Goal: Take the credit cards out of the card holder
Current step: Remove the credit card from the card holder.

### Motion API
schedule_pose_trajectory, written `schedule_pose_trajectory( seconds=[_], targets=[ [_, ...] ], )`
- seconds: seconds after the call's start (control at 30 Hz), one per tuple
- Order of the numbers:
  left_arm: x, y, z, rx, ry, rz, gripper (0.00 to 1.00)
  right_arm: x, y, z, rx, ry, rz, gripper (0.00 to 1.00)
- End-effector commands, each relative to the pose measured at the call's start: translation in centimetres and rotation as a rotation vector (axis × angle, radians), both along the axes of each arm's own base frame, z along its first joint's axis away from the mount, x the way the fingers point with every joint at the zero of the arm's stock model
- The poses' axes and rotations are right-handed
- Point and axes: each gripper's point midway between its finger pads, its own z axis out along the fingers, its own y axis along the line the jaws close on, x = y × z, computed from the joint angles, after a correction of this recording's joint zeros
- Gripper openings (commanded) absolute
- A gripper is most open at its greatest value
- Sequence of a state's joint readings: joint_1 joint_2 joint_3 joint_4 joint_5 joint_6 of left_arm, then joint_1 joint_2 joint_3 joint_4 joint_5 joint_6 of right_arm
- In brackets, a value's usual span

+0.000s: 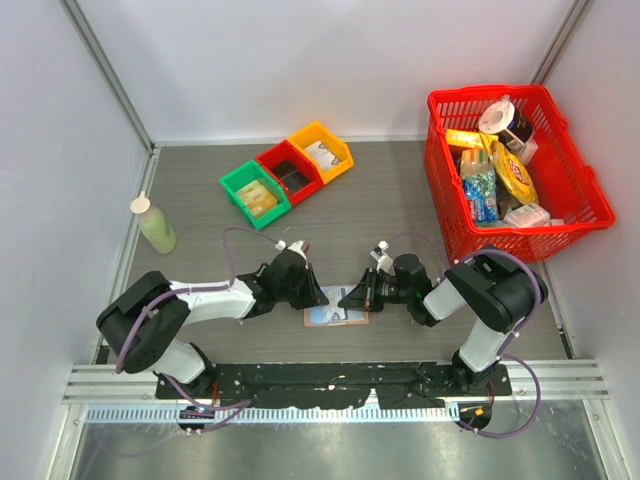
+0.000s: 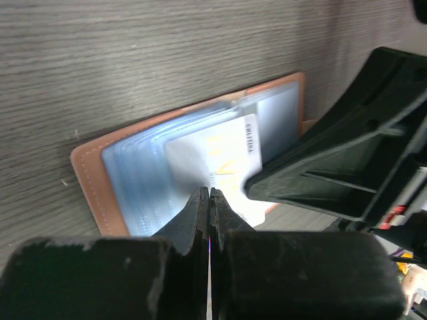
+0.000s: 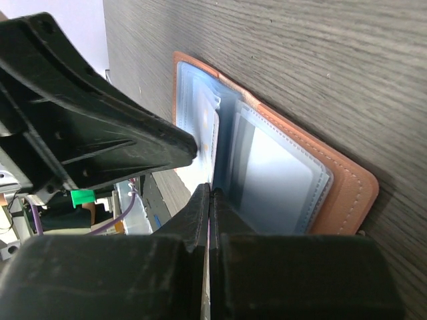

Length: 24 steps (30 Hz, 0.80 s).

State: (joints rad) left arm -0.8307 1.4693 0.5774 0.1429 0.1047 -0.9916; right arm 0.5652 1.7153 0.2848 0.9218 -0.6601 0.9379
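Seen from above, the red basket at the right side of the table is heaped with packets, among them a yellow bag, a blue pouch and a dark tub with a white lid; their print is too small to read. Three bins stand in a slanted row at the back: the green bin holds yellowish pieces, the red bin something dark, the yellow bin a pale item. A bottle stands upright near the left wall. The card holder lies spread open near the table's front edge, between the left gripper and the right gripper, with bins and basket well apart from it. In the left wrist view the left gripper has its jaws pressed together without a gap, tips at the near edge of a pale card lying over the clear sleeves (whether the card is pinched I cannot tell); its yellow letters and small black print are unreadable. In the right wrist view the right gripper is likewise closed tight, tips at the edge of a raised sleeve leaf, and a grip cannot be told.
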Motion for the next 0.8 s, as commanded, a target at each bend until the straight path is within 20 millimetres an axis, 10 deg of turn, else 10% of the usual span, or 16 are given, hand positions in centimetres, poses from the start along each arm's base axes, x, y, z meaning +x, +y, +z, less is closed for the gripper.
schedule_pose_trajectory(
  seconds=[0.0,0.77],
  targets=[
    [0.0,0.5,-1.2,0.027,0.013,0.013,0.00,0.0,-0.1,0.5,0.016,-0.024,0.004,0.02],
    [-1.1,2.7,-4.1,0.058,0.078,0.069,0.00,-0.3,-0.2,1.1,0.067,-0.019,0.012,0.09]
  ],
)
